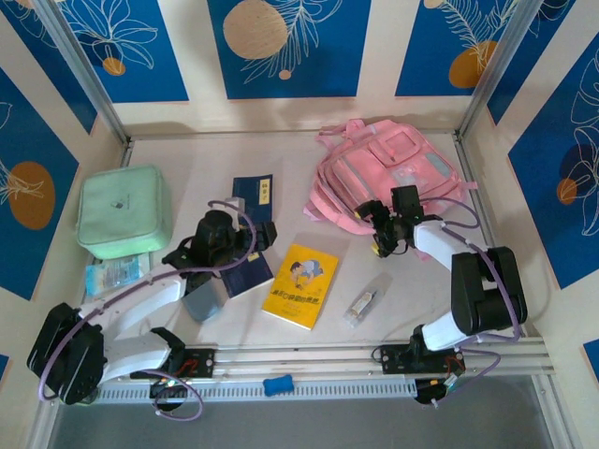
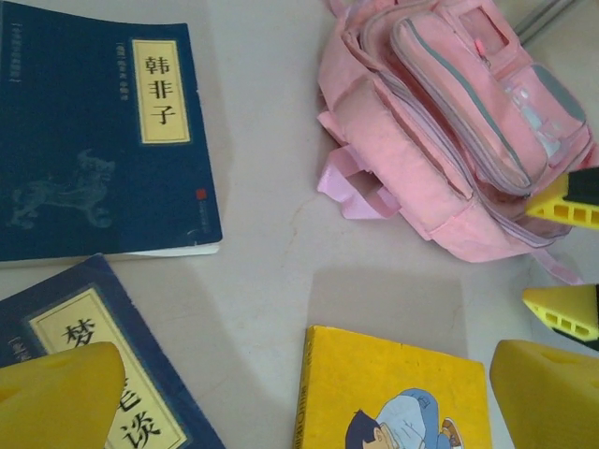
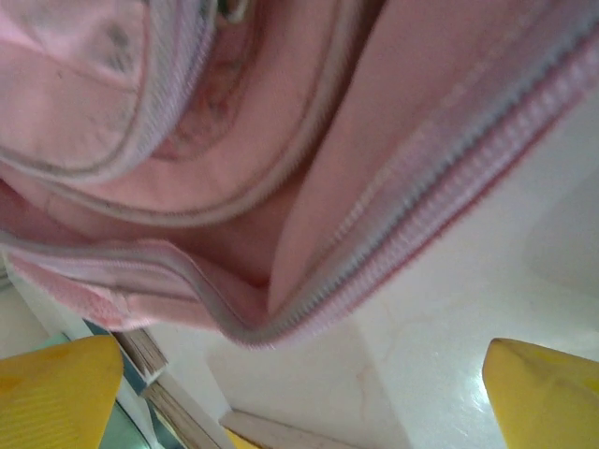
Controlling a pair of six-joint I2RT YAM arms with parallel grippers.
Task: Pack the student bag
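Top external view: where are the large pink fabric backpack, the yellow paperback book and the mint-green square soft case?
large pink fabric backpack (image 1: pixel 401 164), top external view, front pocket
yellow paperback book (image 1: pixel 300 285), top external view, cover
mint-green square soft case (image 1: pixel 124 210), top external view, top face

The upper blue book (image 2: pixel 94 140) reads 韩非子; the lower blue book (image 2: pixel 103 318) shows 梦 and 谈.

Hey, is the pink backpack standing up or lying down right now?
Lying down. The pink backpack rests flat on the table, its front zip pockets facing up in the overhead view.
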